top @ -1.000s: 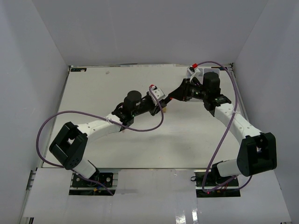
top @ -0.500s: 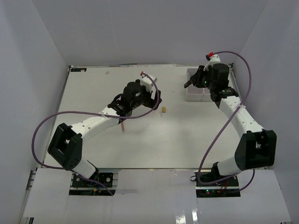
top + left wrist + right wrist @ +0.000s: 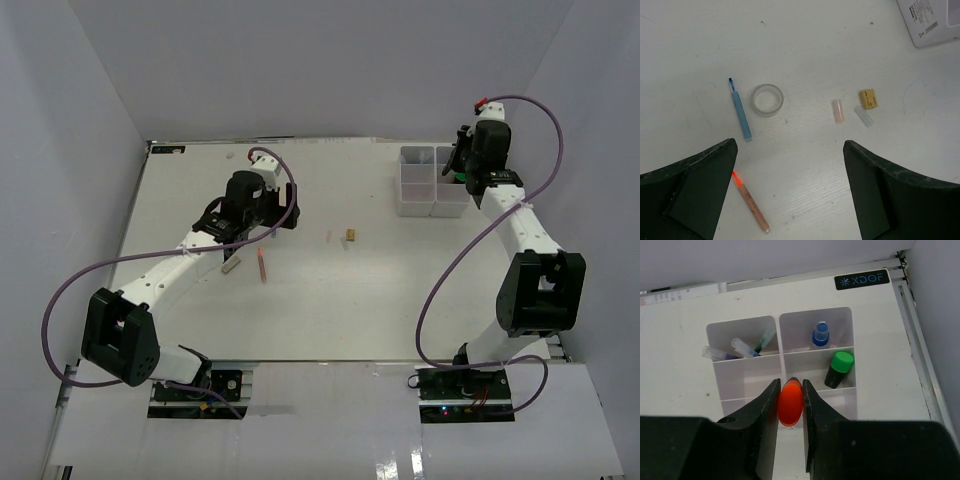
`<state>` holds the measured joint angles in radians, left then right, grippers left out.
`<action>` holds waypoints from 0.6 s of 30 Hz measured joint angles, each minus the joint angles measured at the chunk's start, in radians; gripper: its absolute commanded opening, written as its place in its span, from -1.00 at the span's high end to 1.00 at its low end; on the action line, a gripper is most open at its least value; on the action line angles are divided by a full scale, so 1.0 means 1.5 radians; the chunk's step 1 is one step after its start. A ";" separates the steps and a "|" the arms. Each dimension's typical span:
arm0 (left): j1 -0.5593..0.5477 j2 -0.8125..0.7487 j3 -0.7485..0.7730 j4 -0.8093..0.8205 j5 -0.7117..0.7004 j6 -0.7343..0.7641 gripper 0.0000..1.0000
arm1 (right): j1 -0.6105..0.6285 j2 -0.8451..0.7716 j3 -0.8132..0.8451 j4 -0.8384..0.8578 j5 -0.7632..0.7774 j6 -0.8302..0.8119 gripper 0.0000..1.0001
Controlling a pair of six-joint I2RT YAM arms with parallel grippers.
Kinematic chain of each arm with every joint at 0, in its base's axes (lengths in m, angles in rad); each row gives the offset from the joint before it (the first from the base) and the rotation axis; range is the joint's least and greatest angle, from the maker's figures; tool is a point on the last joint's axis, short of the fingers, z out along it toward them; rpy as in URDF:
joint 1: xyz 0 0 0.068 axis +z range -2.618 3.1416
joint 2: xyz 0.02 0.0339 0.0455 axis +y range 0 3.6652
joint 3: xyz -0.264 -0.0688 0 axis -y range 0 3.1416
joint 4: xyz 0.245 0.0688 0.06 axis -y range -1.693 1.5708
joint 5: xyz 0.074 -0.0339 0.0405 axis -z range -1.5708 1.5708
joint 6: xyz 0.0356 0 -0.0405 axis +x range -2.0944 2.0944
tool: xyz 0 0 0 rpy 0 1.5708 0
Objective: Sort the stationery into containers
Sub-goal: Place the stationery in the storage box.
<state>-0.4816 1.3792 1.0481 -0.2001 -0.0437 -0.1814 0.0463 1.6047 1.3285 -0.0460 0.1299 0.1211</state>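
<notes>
My right gripper (image 3: pixel 790 383) is shut on a black marker with an orange-red cap (image 3: pixel 790 404), held above the two white containers (image 3: pixel 747 359) (image 3: pixel 817 349). The right box holds a blue-capped bottle (image 3: pixel 820 334) and a green-capped marker (image 3: pixel 839 368). Thin pens (image 3: pixel 740 347) lie in the left box's far compartment. My left gripper (image 3: pixel 790 146) hangs open over the table with nothing in it. Below it lie a blue pen (image 3: pixel 740 107), a clear tape ring (image 3: pixel 767 99), a pink stick (image 3: pixel 750 200), a short pink piece (image 3: pixel 838 110) and a tan block (image 3: pixel 868 98).
In the top view the containers (image 3: pixel 415 197) stand at the back right with the right gripper (image 3: pixel 458 162) over them. A grey block (image 3: pixel 231 265) lies beside the left forearm. The left gripper (image 3: pixel 281 218) is left of the table's middle. White walls close three sides.
My left gripper has opened and swung left, away from the tan block. My right gripper has carried the orange-red-capped marker from mid-table to above the containers.
</notes>
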 measured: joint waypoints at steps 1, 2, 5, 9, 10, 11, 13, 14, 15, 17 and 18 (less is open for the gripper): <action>0.000 0.000 0.000 -0.005 -0.003 -0.001 -0.96 | -0.005 0.003 0.002 -0.003 0.003 -0.001 0.85; 0.000 0.000 0.000 -0.009 -0.005 -0.002 -0.96 | -0.011 0.008 0.005 -0.005 0.007 -0.002 0.85; 0.000 0.002 0.000 -0.021 -0.020 -0.003 -0.96 | -0.022 0.028 0.013 -0.006 0.017 -0.001 0.85; 0.001 0.007 0.000 -0.031 -0.037 -0.003 -0.96 | -0.030 0.075 0.033 -0.007 0.014 -0.001 0.85; 0.001 0.009 0.000 -0.032 -0.040 -0.003 -0.96 | -0.032 0.088 0.038 -0.006 0.013 0.000 0.85; 0.001 0.011 0.000 -0.033 -0.042 -0.003 -0.96 | -0.034 0.103 0.044 -0.006 0.013 0.000 0.85; 0.001 0.016 0.000 -0.036 -0.046 -0.003 -0.96 | -0.038 0.130 0.052 -0.005 0.013 0.001 0.85; 0.001 0.017 0.000 -0.038 -0.047 -0.003 -0.96 | -0.040 0.141 0.055 -0.005 0.013 0.001 0.85; 0.001 0.019 0.000 -0.040 -0.049 -0.003 -0.96 | -0.040 0.154 0.057 -0.005 0.013 0.001 0.82; 0.001 0.021 0.000 -0.040 -0.051 -0.003 -0.96 | -0.041 0.173 0.064 -0.005 0.012 0.002 0.72; 0.001 0.022 0.000 -0.041 -0.053 -0.003 -0.96 | -0.041 0.180 0.065 -0.005 0.012 0.003 0.54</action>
<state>-0.4797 1.4120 1.0481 -0.2615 -0.1226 -0.1856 -0.0158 1.8751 1.4254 -0.0536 0.1474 0.1253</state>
